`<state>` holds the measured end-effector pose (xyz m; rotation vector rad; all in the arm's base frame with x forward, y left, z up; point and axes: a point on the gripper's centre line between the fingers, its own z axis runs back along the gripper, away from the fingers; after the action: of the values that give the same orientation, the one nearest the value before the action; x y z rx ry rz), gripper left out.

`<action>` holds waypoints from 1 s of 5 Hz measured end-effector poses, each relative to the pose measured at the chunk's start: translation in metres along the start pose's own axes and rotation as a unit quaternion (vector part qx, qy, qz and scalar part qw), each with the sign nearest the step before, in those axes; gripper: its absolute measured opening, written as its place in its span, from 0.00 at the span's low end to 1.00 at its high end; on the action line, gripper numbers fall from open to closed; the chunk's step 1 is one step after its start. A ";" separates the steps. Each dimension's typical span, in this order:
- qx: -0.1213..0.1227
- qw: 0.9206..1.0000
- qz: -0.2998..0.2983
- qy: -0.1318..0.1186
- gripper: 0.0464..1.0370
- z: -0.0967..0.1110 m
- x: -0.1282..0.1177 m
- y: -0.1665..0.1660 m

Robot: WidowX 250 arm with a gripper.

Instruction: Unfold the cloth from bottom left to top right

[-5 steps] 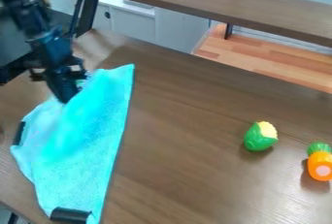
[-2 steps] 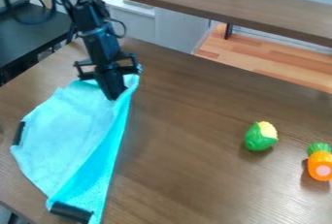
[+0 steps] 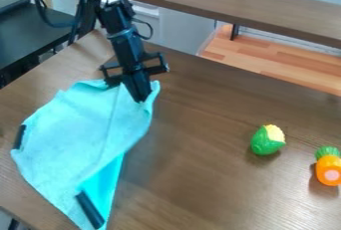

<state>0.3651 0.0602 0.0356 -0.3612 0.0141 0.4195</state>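
Turquoise cloth (image 3: 80, 124) lies on the left part of the wooden table (image 3: 206, 174), its lower end close to the table's near edge. A brighter strip of it shows along the lower right side. The gripper (image 3: 142, 99) is at the cloth's upper right edge, jaws closed together on a pinch of fabric. One black piece (image 3: 19, 137) sits at the left edge; another black piece (image 3: 90, 209) lies slantwise at the lower end. Tabletop extends rightward between cloth and toy corn (image 3: 267, 140). A toy carrot (image 3: 329, 168) stands near the corn, farther right.
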 end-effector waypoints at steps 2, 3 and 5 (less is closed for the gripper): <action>-0.009 1.000 0.019 -0.007 0.00 -0.016 0.018 -0.029; -0.011 1.000 0.019 -0.014 0.00 -0.023 0.025 -0.043; -0.011 0.999 -0.023 -0.047 0.02 -0.034 0.029 -0.070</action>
<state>0.4218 0.0008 0.0249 -0.3620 -0.0913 0.3910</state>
